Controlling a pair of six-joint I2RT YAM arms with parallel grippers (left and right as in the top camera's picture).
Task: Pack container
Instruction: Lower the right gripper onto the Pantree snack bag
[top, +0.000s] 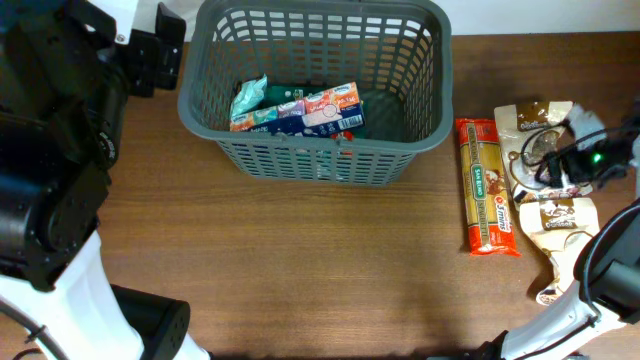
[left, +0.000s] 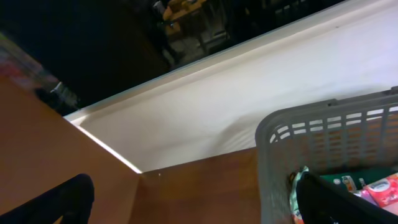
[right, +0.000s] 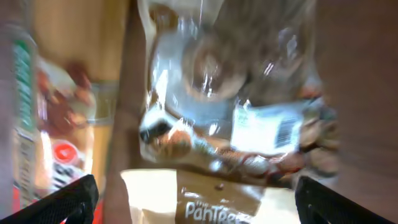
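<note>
Basket (top: 192, 105) holds a few packets (top: 298, 108); pasta (top: 486, 186) and brown bags (top: 560, 215) wait at the table's (top: 300, 265) right edge. Left tool (left: 194, 205) and right tool (right: 198, 202) are spread, empty.

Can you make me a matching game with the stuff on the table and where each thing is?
Things: 1 container; 2 long orange packet; 3 brown-and-white bags; 4 colourful packets.
Places: A inside the container; B far right of the table; C back middle of the table; D between container and brown-and-white bags.
Pairs: 1-C, 2-D, 3-B, 4-A.
</note>
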